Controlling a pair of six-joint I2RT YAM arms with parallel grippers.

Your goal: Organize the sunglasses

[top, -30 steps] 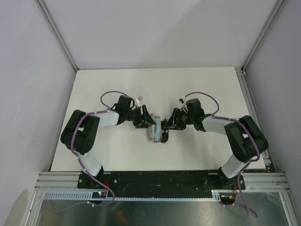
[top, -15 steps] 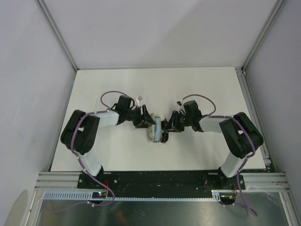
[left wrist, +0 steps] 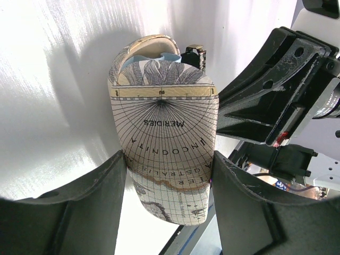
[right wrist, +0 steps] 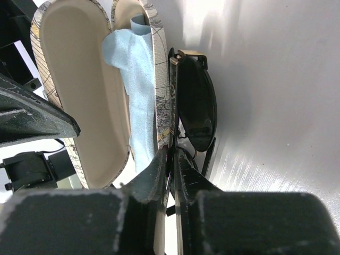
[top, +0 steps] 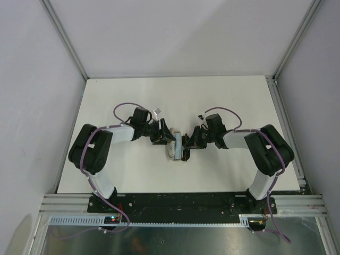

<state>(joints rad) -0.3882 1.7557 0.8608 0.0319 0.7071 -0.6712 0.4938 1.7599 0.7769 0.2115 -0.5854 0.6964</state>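
The open map-printed case (left wrist: 163,133) stands mid-table (top: 174,147), and my left gripper (left wrist: 169,175) is shut on it, one finger against each side. The case's cream lid (right wrist: 74,95) lies open, with a light blue cloth (right wrist: 135,69) in the other half. The sunglasses (right wrist: 196,103), dark lenses in a thin black frame, stand on edge against the case's outer wall. My right gripper (right wrist: 172,154) has its jaws nearly together on a thin black part of the frame. From above, both grippers meet at the case, left (top: 168,139) and right (top: 187,144).
The white tabletop (top: 223,101) is bounded by aluminium rails, grey walls behind and at both sides. The right gripper's black body (left wrist: 276,95) sits close beside the case. The black base bar (top: 175,202) runs along the near edge.
My right gripper has closed its jaws onto the sunglasses frame, and its arm has drawn slightly in toward the case. The left gripper and the case have stayed still.
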